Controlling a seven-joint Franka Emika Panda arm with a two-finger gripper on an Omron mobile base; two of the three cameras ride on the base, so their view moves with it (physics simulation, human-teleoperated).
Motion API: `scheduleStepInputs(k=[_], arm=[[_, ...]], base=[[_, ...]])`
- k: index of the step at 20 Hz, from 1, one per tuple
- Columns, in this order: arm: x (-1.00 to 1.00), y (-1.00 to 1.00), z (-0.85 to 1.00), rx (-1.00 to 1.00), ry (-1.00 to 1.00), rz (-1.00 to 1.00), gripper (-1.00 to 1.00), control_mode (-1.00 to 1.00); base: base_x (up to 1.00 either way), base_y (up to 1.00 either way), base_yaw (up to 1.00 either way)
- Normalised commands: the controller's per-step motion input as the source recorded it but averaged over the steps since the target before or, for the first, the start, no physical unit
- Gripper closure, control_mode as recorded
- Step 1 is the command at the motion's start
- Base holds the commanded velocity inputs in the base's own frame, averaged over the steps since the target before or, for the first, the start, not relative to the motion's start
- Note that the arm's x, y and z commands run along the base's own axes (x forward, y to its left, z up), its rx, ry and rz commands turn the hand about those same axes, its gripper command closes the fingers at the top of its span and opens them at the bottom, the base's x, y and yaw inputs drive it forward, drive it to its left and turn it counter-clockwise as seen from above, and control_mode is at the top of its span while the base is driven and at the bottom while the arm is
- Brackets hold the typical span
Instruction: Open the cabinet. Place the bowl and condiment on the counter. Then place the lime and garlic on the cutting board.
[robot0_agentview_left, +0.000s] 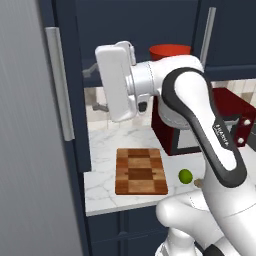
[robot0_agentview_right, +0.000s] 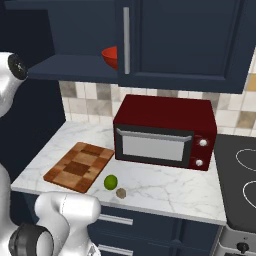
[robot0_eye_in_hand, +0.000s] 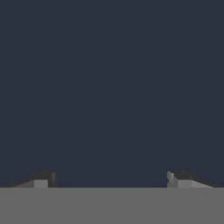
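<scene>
Cabinet (robot0_agentview_right: 180, 45): left door swung open, right door shut. Bowl (robot0_agentview_right: 110, 56) on its shelf, partly behind the door edge. Lime (robot0_agentview_right: 110, 182) and garlic (robot0_agentview_right: 121, 193) near each other on tabletop (robot0_agentview_right: 165, 192), just beside cutting board (robot0_agentview_right: 79, 166). Hand (robot0_eye_in_hand: 111, 179): jaws wide apart, gripping nothing, facing a plain navy surface.

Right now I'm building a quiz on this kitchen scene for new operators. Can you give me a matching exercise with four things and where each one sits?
Things:
1. bowl
2. lime
3. garlic
4. cutting board

Places:
A. on the counter, nearest its front edge
B. on the cabinet shelf
C. on the counter, left of the microwave
D. on the counter, between board and garlic

Pairs: 1-B, 2-D, 3-A, 4-C
</scene>
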Motion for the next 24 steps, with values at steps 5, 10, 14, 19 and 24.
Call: scheduleStepInputs(k=[5,10,14,19,24], arm=[[0.0,-0.62,0.0,-0.14,-0.37,-0.17,-1.0,-1.0],[0.0,-0.83,0.0,-0.12,-0.47,-0.16,-1.0,-1.0],[-0.03,-0.77,-0.07,-0.09,-0.32,-0.13,-1.0,-1.0],[-0.09,-0.46,-0.1,-0.16,-0.15,-0.08,-1.0,-1.0],[-0.07,-0.52,0.0,-0.18,-0.13,-0.08,-1.0,-1.0]], base=[[0.0,0.0,0.0],[0.0,0.0,0.0],[0.0,0.0,0.0],[0.0,0.0,0.0],[0.0,0.0,0.0]])
